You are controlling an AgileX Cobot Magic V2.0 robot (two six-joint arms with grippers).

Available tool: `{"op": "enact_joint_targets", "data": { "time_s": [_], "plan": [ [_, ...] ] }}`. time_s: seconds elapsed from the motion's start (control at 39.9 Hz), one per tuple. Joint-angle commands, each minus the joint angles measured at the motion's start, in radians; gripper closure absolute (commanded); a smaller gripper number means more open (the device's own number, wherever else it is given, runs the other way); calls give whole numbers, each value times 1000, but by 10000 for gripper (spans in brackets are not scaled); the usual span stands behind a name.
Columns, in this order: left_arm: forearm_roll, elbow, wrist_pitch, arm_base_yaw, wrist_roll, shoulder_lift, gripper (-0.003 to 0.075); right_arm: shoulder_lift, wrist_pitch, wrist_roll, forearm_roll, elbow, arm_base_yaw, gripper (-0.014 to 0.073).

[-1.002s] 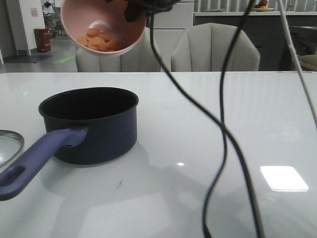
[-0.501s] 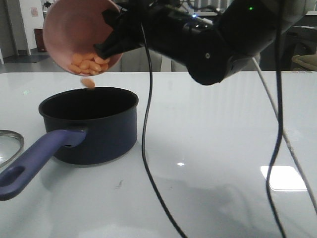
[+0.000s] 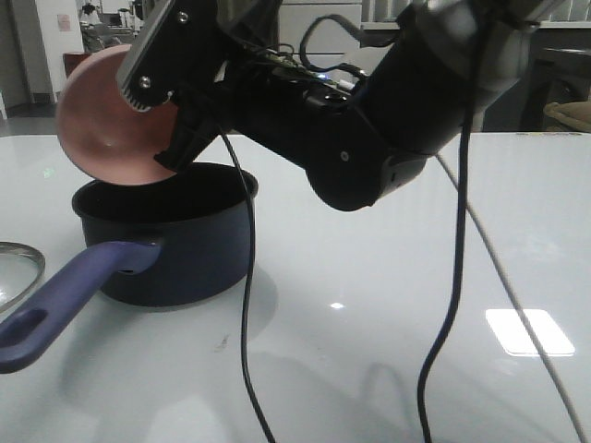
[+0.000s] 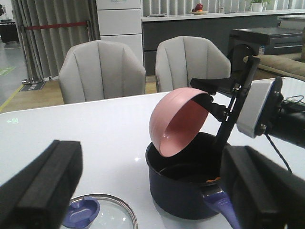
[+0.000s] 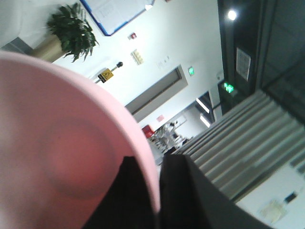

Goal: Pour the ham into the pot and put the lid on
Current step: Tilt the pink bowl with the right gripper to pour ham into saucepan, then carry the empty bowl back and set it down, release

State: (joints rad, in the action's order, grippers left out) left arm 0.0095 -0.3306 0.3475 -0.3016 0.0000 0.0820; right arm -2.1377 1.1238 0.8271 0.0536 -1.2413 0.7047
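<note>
Tipping bowl (image 3: 106,125) over pot (image 3: 175,242), right gripper (image 3: 171,138) clamped on its rim; left gripper (image 4: 143,191) wide, lid (image 4: 102,214) beside pot.

No lettering can be read anywhere in these views. Past the right gripper's fingers (image 5: 143,191), a green illuminated sign (image 5: 229,88) glows on a dark wall, its wording too small to make out, and a yellow wall placard (image 5: 105,75) is likewise illegible.
</note>
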Motion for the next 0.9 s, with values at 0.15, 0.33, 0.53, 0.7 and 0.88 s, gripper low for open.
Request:
{"op": "enact_joint_targets", "data": {
  "time_s": [0.15, 0.33, 0.53, 0.7, 0.88],
  "plan": [
    [-4, -25, -79, -8, 0, 10, 103, 126, -76, -469, -237, -29, -2, 461],
    [-4, -25, -79, -8, 0, 10, 103, 262, -440, -515, -306, -35, -2, 461],
    [-4, -25, -79, -8, 0, 10, 103, 418, -773, -509, -439, -35, -16, 461],
    [-4, -25, -79, -8, 0, 10, 103, 518, -1027, -501, -442, -35, -78, 461],
    [-4, -25, -79, -8, 0, 10, 103, 573, -1276, -501, -442, -35, -204, 461]
  ]
}}
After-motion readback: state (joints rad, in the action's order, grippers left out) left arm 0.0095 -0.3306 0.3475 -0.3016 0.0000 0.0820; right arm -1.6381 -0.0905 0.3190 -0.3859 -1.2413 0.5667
